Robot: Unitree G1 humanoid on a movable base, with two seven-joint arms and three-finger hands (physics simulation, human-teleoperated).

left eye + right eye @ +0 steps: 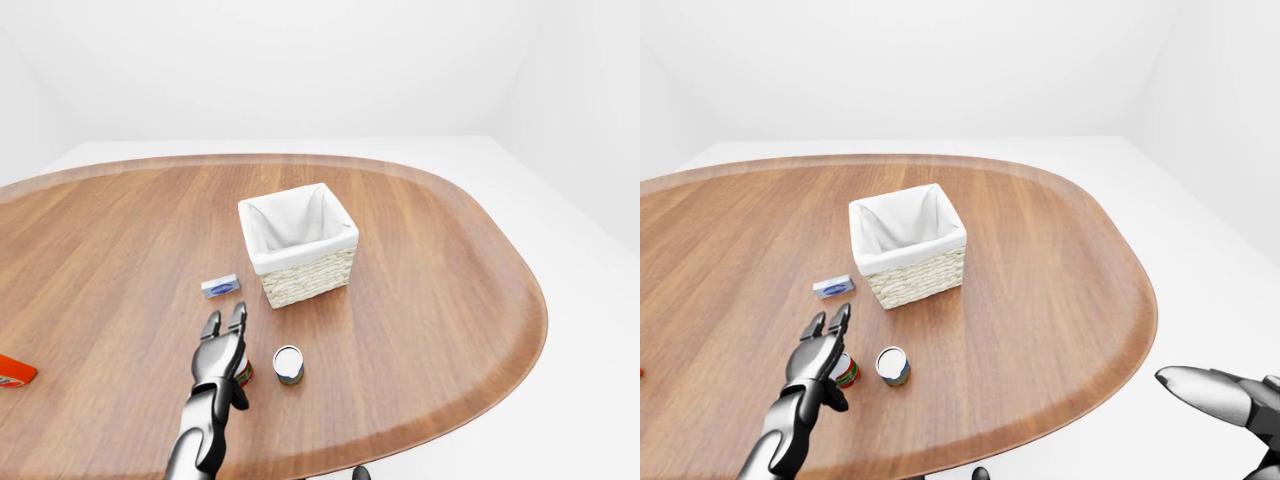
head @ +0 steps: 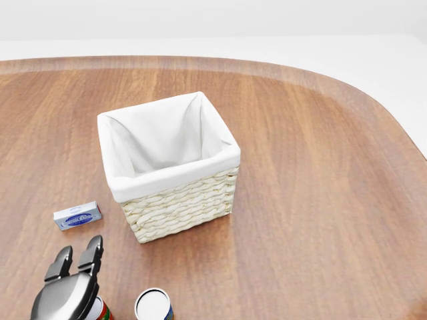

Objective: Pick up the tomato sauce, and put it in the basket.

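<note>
Left hand (image 1: 222, 345) over tomato sauce (image 1: 847, 371), fingers (image 1: 238, 318) spread, not gripping. Can sits under palm. Basket (image 1: 300, 243) farther off, to right.

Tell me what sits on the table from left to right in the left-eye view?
Orange object at the edge → small blue box → white-topped can → lined basket. The left robot hand overlaps a red can, so I skip those.
</note>
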